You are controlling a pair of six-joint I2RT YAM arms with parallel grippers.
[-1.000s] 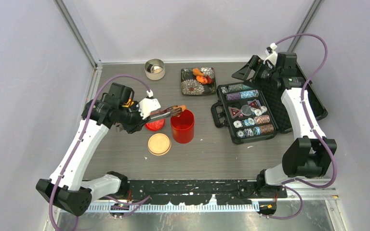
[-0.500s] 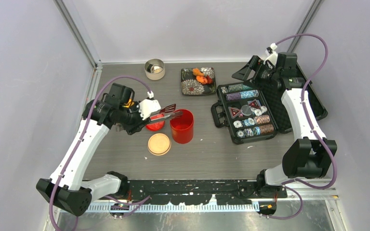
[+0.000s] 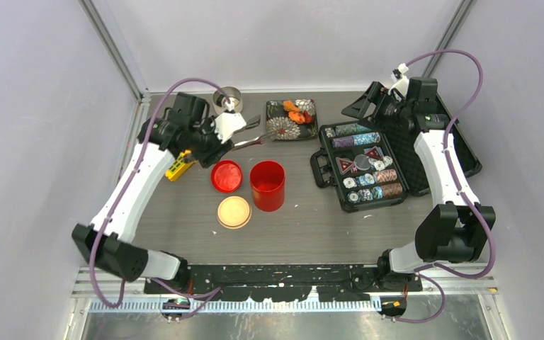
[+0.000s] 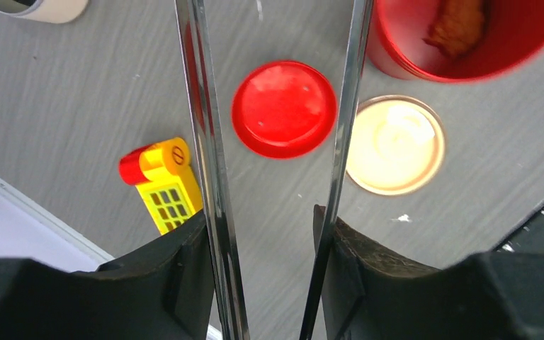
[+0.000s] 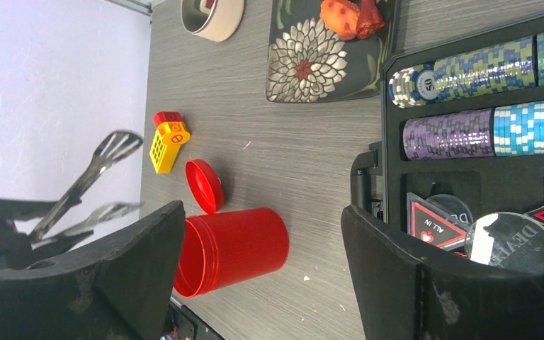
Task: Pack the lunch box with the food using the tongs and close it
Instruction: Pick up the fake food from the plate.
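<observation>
My left gripper (image 3: 228,127) is half open on the silver tongs (image 3: 251,142), whose two arms (image 4: 207,142) spread apart between my fingers. Their tips hang empty just left of the flowered plate (image 3: 278,129), which carries orange food pieces (image 3: 295,112). The red canister (image 3: 268,185) stands open with an orange piece (image 4: 460,25) inside. Its red lid (image 3: 227,176) and the beige disc lid (image 3: 234,211) lie beside it. The cream tub (image 3: 227,101) sits at the back. My right gripper (image 5: 262,207) is open and holds nothing, up at the back right.
An open black poker-chip case (image 3: 361,166) fills the right side. A yellow-and-red toy block (image 3: 178,167) lies left of the red lid. The enclosure walls close in the back and both sides.
The left arm has swung from over the canister back toward the plate. The tongs have spread wider, and the orange piece they carried now lies in the canister. The right arm is still.
</observation>
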